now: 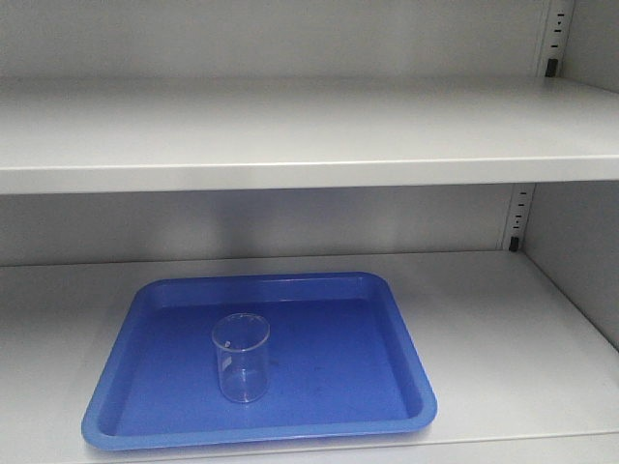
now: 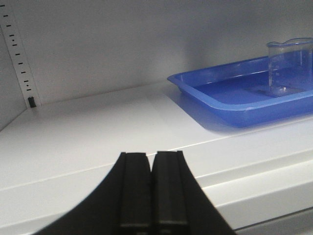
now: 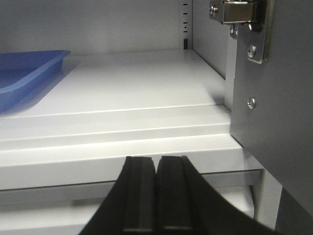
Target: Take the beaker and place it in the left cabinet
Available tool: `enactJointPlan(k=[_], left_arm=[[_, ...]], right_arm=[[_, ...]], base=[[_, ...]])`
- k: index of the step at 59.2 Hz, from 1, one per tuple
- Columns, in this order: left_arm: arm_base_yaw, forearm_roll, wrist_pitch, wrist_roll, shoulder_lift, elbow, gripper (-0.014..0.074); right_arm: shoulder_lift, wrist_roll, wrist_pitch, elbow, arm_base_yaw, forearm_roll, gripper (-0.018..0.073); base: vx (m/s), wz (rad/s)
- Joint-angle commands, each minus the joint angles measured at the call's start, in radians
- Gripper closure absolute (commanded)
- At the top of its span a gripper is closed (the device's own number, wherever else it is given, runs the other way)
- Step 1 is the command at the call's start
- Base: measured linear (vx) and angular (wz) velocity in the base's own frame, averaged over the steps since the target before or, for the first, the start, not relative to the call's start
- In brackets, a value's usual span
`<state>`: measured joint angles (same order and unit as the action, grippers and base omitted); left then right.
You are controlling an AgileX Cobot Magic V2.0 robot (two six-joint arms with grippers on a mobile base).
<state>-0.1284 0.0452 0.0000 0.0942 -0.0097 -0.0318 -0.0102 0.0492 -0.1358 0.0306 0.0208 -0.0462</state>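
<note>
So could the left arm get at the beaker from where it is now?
Probably yes. The left gripper sits shut at the shelf's front edge, and bare shelf lies between it and the blue tray holding the upright beaker. It would need to open first.

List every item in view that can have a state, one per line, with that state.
beaker: upright, empty, standing in the blue tray.
blue tray: flat on the lower cabinet shelf, holding only the beaker.
left cabinet: open, upper shelf bare.
left claw: shut, holding nothing, outside the shelf edge.
right claw: shut, holding nothing.
</note>
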Motion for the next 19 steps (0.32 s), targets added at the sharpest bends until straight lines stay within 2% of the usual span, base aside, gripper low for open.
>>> enactJointPlan(k=[1,19], left_arm=[[-0.001,-0.003,-0.075,-0.003,-0.019,-0.016,0.0595],[-0.001,-0.003,-0.075,-0.003,-0.019,-0.016,0.0595]], right_arm=[[-0.016,0.003,0.08,0.006,-0.007,0.009,0.0565],[-0.016,0.004,0.08,0.006,-0.007,0.009,0.0565]], base=[[0.0,0.0],[0.0,0.0]])
